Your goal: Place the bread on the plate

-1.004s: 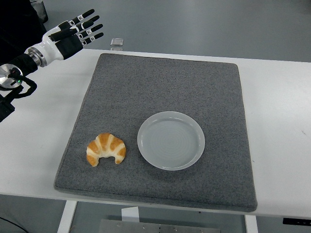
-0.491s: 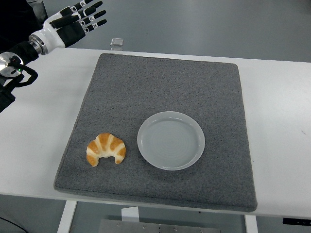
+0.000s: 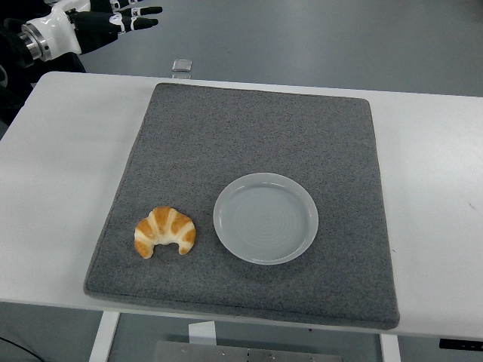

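left hand [image 3: 113,21]: now up at the top-left corner, beyond the table's far edge; earlier lower, over the table's far-left corner
left hand fingers [image 3: 143,10]: extended as before, partly cut off by the top edge
left forearm: mostly out of frame now

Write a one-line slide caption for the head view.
Croissant lies on the grey mat left of the empty white plate; the left hand hovers, fingers extended, at the far-left corner.

Glossy smooth plate [image 3: 265,218] on a rough felt-like mat [image 3: 249,143]; browned, crusty bread [image 3: 164,231].
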Controlling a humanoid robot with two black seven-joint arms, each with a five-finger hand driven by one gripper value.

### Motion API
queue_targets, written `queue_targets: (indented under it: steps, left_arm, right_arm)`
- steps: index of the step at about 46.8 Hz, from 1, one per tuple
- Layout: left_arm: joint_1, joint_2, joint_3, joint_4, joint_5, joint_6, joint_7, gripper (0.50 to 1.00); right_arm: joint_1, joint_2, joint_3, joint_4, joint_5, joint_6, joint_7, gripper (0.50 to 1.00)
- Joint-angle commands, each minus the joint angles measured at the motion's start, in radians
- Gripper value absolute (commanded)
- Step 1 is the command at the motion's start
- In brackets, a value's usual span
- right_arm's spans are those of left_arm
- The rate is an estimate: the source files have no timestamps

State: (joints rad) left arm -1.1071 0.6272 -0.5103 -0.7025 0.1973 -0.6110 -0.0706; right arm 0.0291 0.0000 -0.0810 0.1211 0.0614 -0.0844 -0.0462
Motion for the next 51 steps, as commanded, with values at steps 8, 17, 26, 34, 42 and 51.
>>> queue_targets:
  steps: [8,17,26,34,42,51]
  left_arm:
    - [0.004,0.12,0.012,-0.117,0.108,0.0,-0.001,0.994]
    - [0.016,0.218,-0.002,-0.259,0.248,0.0,-0.006,0.994]
    - [0.024,0.272,-0.002,-0.359,0.31,0.0,-0.012,0.99]
    - [0.024,0.293,-0.005,-0.423,0.379,0.0,-0.014,0.988]
    - [0.024,0.33,-0.002,-0.503,0.409,0.051,-0.024,0.988]
    - [0.079,0.336,-0.011,-0.6,0.488,0.14,-0.026,0.988]
  right_arm:
    - [0.0,0.0,0.0,0.0,0.0,0.0,0.0,0.954]
    - [0.0,0.0,0.0,0.0,0.0,0.0,0.0,0.952]
    - [0.0,0.0,0.001,0.0,0.0,0.0,0.0,0.952]
    - [0.0,0.0,0.0,0.0,0.0,0.0,0.0,0.952]
    - [0.0,0.0,0.0,0.0,0.0,0.0,0.0,0.952]
    - [0.0,0.0,0.001,0.0,0.0,0.0,0.0,0.952]
